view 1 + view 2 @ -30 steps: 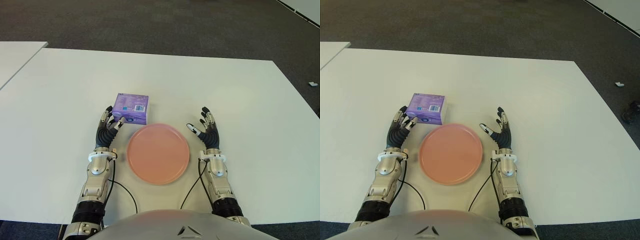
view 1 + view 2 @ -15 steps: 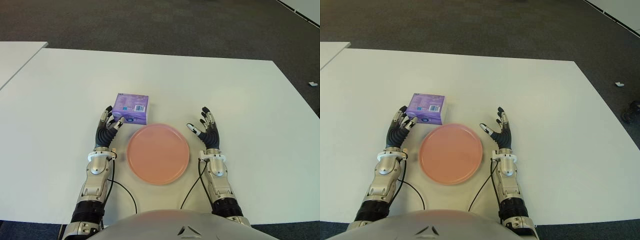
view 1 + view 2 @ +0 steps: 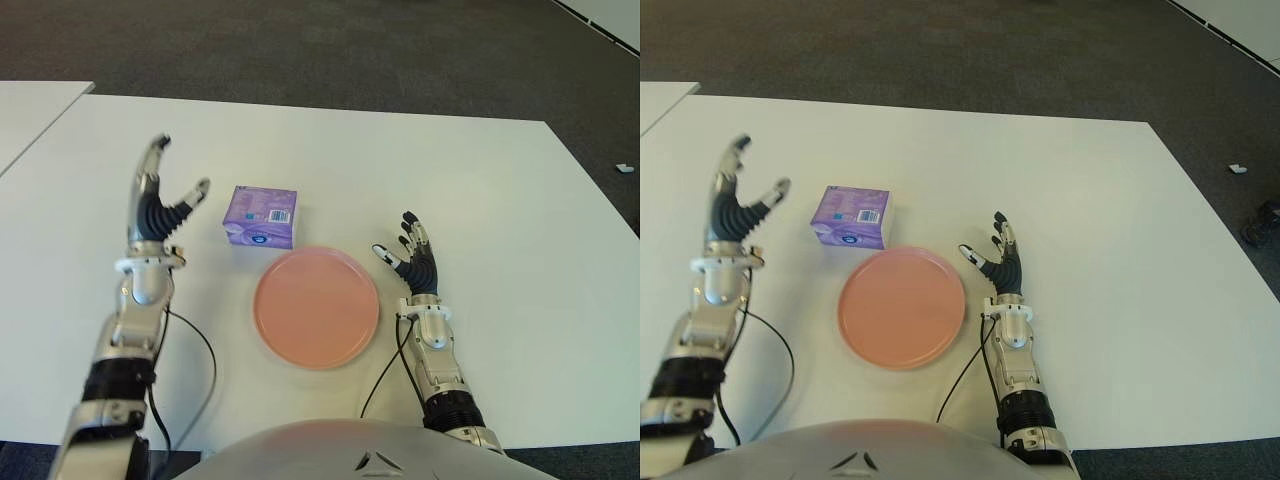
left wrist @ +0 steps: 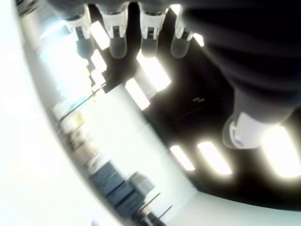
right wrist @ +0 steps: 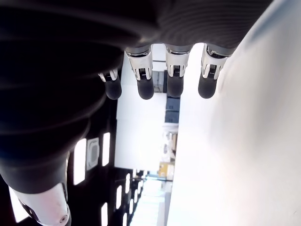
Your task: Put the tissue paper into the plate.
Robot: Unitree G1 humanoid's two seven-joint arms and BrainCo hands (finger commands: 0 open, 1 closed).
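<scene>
Left eye view: we see a white desk [image 3: 450,180] with a purple tissue pack [image 3: 261,216] and a round pink plate [image 3: 316,307] on it.
Tissue pack: we find it lying flat on the desk just beyond the plate's far left rim, close to the rim but outside the plate; nothing holds it.
Plate: we see it bare, between our two forearms, near the desk's front edge.
Left hand [image 3: 158,215]: we have it raised to the left of the tissue pack and clear of it, palm turned toward the pack; its fingers [image 4: 116,28] are spread wide with the thumb out, holding nothing.
Right hand [image 3: 416,264]: we see it just right of the plate's far right rim; its fingers [image 5: 145,70] are extended and loosely spread, holding nothing.
Beyond the desk: we see dark carpet [image 3: 300,50].
</scene>
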